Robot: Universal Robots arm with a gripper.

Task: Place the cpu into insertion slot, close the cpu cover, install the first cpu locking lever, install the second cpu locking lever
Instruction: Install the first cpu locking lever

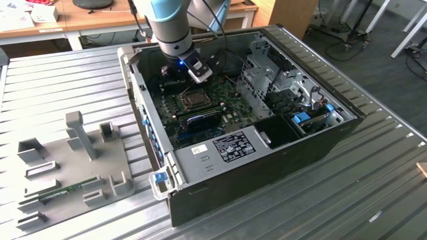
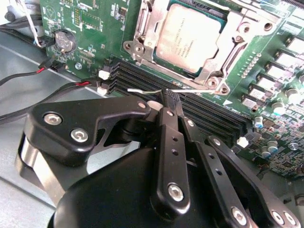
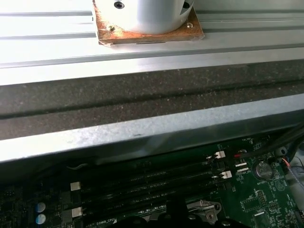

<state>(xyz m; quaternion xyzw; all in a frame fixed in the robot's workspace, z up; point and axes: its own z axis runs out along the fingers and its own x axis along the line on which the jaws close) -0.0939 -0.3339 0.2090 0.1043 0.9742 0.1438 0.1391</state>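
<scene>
The cpu (image 2: 190,40) lies flat in the insertion slot (image 2: 219,85) on the green motherboard (image 2: 90,23). The silvery cpu cover (image 2: 145,28) is down around the chip's edges. A thin wire locking lever (image 2: 142,90) runs along the socket's side, over the black memory slots (image 2: 213,114). My gripper (image 2: 171,98) is shut, and its black fingertips sit right at that wire; I cannot tell whether they pinch it or only touch it. In the exterior view the gripper (image 1: 192,80) hangs inside the open computer case, just beyond the insertion slot (image 1: 195,100).
The case wall (image 3: 142,128) stands close beside the memory slots (image 3: 152,183). Red and black cables (image 2: 33,76) and a coin battery (image 2: 65,40) lie near the fingers. A drive cage (image 1: 267,70) and a black expansion card (image 1: 200,121) crowd the socket. A grey fixture plate (image 1: 73,155) lies at the exterior view's left.
</scene>
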